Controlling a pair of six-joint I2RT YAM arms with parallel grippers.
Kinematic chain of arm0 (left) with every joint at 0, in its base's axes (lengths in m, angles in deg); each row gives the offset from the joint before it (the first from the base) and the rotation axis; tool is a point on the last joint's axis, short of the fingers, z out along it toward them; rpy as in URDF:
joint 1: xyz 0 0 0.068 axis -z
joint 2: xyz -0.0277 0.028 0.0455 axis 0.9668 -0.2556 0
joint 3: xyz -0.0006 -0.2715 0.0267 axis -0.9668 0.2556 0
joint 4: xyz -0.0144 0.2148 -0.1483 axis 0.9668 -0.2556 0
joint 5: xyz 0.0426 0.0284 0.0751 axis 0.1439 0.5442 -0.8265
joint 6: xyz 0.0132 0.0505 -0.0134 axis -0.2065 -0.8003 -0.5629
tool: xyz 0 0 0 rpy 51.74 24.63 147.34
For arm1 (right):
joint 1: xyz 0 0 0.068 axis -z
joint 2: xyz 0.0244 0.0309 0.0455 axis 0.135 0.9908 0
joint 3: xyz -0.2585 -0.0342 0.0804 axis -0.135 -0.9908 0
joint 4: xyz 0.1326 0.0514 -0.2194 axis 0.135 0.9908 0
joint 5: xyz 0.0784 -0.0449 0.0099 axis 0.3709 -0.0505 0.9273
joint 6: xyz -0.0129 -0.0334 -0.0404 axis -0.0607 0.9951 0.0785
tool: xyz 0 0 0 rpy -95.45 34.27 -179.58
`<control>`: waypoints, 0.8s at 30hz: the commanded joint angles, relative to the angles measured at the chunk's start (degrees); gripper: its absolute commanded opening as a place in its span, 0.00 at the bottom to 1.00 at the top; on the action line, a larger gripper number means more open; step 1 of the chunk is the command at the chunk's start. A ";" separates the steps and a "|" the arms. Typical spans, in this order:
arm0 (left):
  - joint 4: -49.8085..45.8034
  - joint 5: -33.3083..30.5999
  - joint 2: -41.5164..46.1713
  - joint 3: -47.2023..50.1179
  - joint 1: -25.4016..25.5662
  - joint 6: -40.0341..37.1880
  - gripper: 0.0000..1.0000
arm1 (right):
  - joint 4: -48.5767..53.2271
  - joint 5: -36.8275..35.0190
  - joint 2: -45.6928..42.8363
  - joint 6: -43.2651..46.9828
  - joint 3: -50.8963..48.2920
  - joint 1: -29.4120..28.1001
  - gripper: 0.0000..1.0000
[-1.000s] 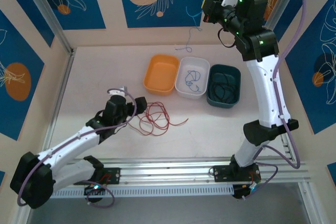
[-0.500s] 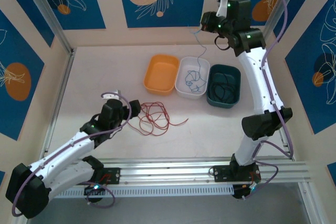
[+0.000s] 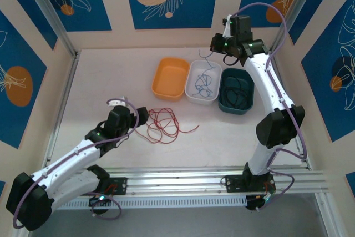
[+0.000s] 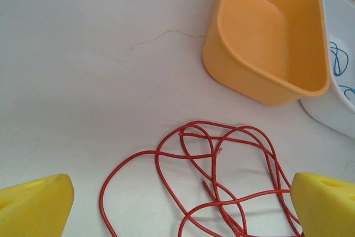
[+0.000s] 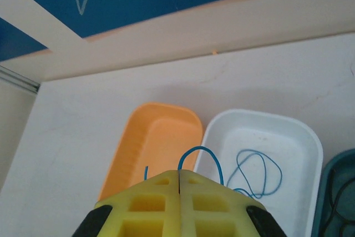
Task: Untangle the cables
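From above, the right tool (image 3: pixel 216 44) is raised over the far end of the oval white plastic tray (image 3: pixel 203 101). It is clenched on a thin blue cable (image 3: pixel 203 79), which hangs down from it with its lower coils lying in that tray. A shallow orange plastic tray (image 3: pixel 161 94) sits just to the left, with nothing visible in it. A dark teal tray (image 3: pixel 236 111) on the right holds a thin black cable (image 3: pixel 237 94). A thin red cable (image 3: pixel 162 126) lies in loose loops on the pale desk (image 3: pixel 100 76), in front of the trays. The left tool (image 3: pixel 141 116) is just beside it.

In the left wrist view, the left tool (image 4: pixel 177 203) is spread wide and holds nothing. Its yellow fingertips (image 4: pixel 33 201) stand either side of the red cable (image 4: pixel 183 155). Beyond are the orange tray (image 4: pixel 266 31) and the white tray's wall (image 4: pixel 338 109).

In the right wrist view, the right tool (image 5: pixel 180 184) is pressed shut, and a blue cable (image 5: pixel 202 149) arc rises from behind its tip. Below lie the white tray (image 5: pixel 260 116) and the orange tray (image 5: pixel 155 142).

The step appears to be laying the blue cable into the white tray. To do it well, I would bring the right tool down over the tray's middle, so the slack piles inside the rim. I would release it only once it is low, and keep the tail clear of the teal tray.
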 commanded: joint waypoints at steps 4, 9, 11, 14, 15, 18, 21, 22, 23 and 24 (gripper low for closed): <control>-0.94 -0.49 -0.43 0.81 -0.44 1.05 1.00 | 1.99 -2.86 1.04 -0.72 -4.66 -0.70 0.00; -0.79 -0.36 -0.88 1.16 -0.51 1.52 1.00 | 2.53 -4.91 3.96 0.40 -6.47 -1.90 0.00; -0.63 -0.37 -1.14 1.32 -0.54 1.63 1.00 | 3.27 -5.56 5.89 0.86 -5.94 -2.22 0.00; -0.31 -0.18 -1.62 1.26 -0.53 1.70 1.00 | 4.76 -6.56 9.28 1.57 -4.16 -2.67 0.00; -0.18 -0.10 -1.84 1.32 -0.53 1.70 1.00 | 5.21 -6.90 10.58 1.82 -3.51 -2.91 0.00; 0.13 -0.02 -2.41 1.26 -0.57 1.78 1.00 | 6.54 -8.36 13.72 2.48 -1.61 -3.66 0.00; 0.43 0.24 -2.94 1.37 -0.60 1.79 1.00 | 7.40 -10.22 16.61 3.22 0.18 -4.29 0.00; 0.43 0.20 -3.03 1.39 -0.57 1.79 1.00 | 7.54 -10.65 17.38 3.32 0.70 -4.37 0.00; 0.59 0.35 -3.11 1.38 -0.53 1.79 1.00 | 7.82 -10.92 18.14 3.44 1.28 -4.32 0.00; 0.57 0.30 -3.17 1.40 -0.54 1.79 1.00 | 8.07 -11.06 18.92 3.55 1.84 -4.33 0.02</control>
